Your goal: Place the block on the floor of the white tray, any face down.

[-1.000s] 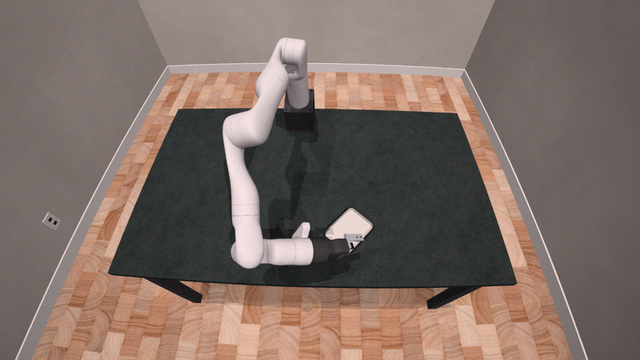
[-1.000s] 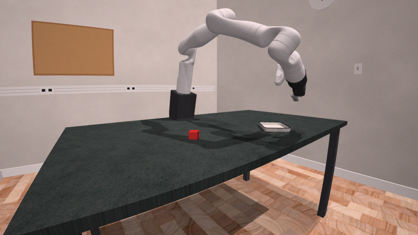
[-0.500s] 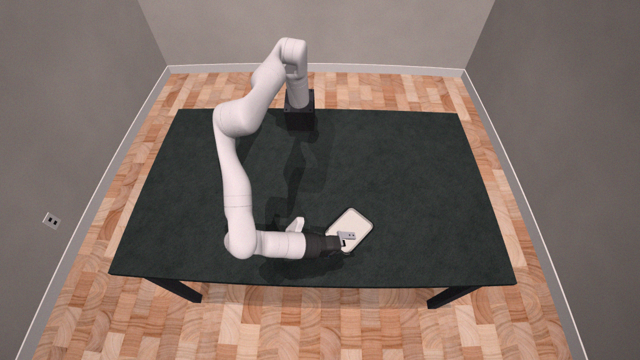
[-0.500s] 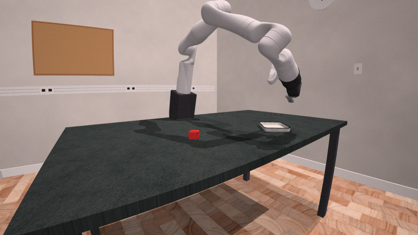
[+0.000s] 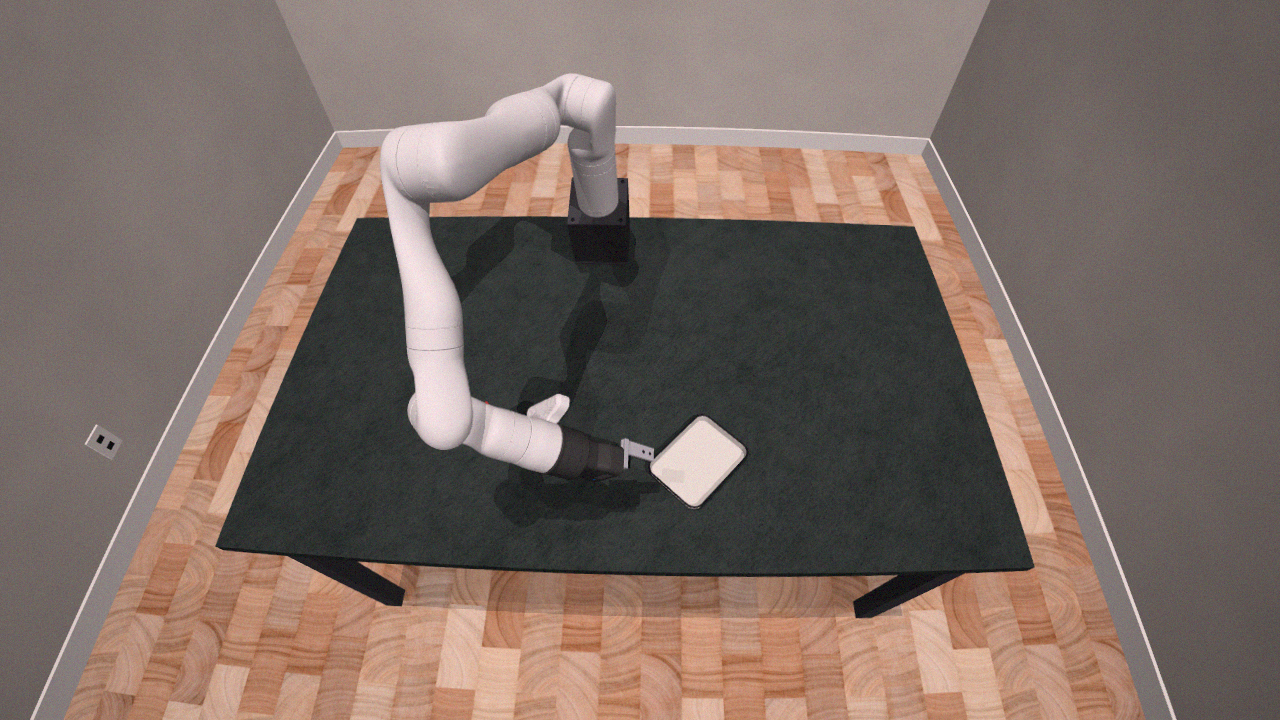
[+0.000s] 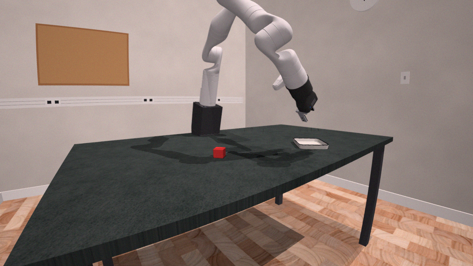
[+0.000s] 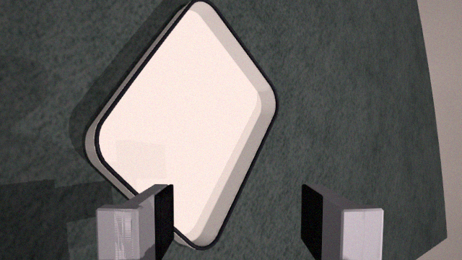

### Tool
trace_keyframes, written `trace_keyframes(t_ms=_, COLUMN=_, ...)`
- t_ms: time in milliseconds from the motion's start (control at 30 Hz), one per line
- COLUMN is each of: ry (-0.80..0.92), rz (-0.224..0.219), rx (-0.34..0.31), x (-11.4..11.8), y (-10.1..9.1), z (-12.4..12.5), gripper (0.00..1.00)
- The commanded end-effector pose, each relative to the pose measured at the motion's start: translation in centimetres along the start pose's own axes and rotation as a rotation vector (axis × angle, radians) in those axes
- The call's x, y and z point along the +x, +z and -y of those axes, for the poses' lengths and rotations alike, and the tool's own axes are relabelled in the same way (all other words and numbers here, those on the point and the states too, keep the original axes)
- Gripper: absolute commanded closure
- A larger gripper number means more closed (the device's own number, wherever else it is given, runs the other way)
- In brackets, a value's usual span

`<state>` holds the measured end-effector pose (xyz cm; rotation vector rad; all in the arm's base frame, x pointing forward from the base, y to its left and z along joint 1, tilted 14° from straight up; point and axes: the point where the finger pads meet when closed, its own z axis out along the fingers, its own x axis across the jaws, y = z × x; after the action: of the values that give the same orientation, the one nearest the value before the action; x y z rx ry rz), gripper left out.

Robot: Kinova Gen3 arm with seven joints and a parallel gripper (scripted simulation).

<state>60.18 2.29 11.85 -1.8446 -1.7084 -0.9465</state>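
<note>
Overhead, the hand (image 5: pixel 637 451) hangs beside the white tray (image 5: pixel 735 447); outside, the red block (image 6: pixel 219 152) sits on the table (image 6: pixel 132 185) well apart (nothing fetched yet, I judge); at the wrist, fingers spread wide, empty, so reaching back comes next.

Dark green-black counter (image 6: pixel 138 185) on black legs (image 6: pixel 370 195), standing on patchwork wood floor (image 5: pixel 572 662). Orange corkboard (image 6: pixel 81 55) on beige wall, white rail with small dark sockets (image 6: pixel 99 100) beneath it. Light switch plate (image 6: pixel 404 77) on right wall. Wall outlet (image 5: pixel 103 441) low on grey wall; white skirting (image 5: pixel 179 394) along floor edge
</note>
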Motion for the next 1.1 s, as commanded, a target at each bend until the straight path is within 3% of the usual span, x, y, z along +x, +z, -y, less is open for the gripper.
trace_keyframes(t_ms=0, ry=0.112, rz=0.121, rx=-0.094, x=-4.1, y=-2.7, z=1.8, gripper=0.0)
trace_keyframes(t_ms=267, ry=0.386, rz=0.398, rx=-0.256, x=-13.5, y=-8.5, z=6.5, gripper=0.0)
trace_keyframes(t_ms=300, ry=0.393, rz=0.406, rx=-0.261, x=-14.7, y=-9.2, z=7.0, gripper=0.0)
trace_keyframes(t_ms=367, ry=0.457, rz=0.471, rx=-0.3, x=-17.0, y=-10.7, z=8.2, gripper=0.0)
trace_keyframes(t_ms=433, ry=0.457, rz=0.471, rx=-0.3, x=-17.0, y=-10.7, z=8.2, gripper=0.0)
trace_keyframes(t_ms=667, ry=0.635, rz=0.653, rx=-0.405, x=-24.0, y=-15.0, z=11.6, gripper=0.0)
trace_keyframes(t_ms=867, ry=0.703, rz=0.723, rx=-0.445, x=-26.6, y=-16.5, z=12.9, gripper=0.0)
trace_keyframes(t_ms=1067, ry=0.716, rz=0.738, rx=-0.454, x=-27.1, y=-16.9, z=13.1, gripper=0.0)
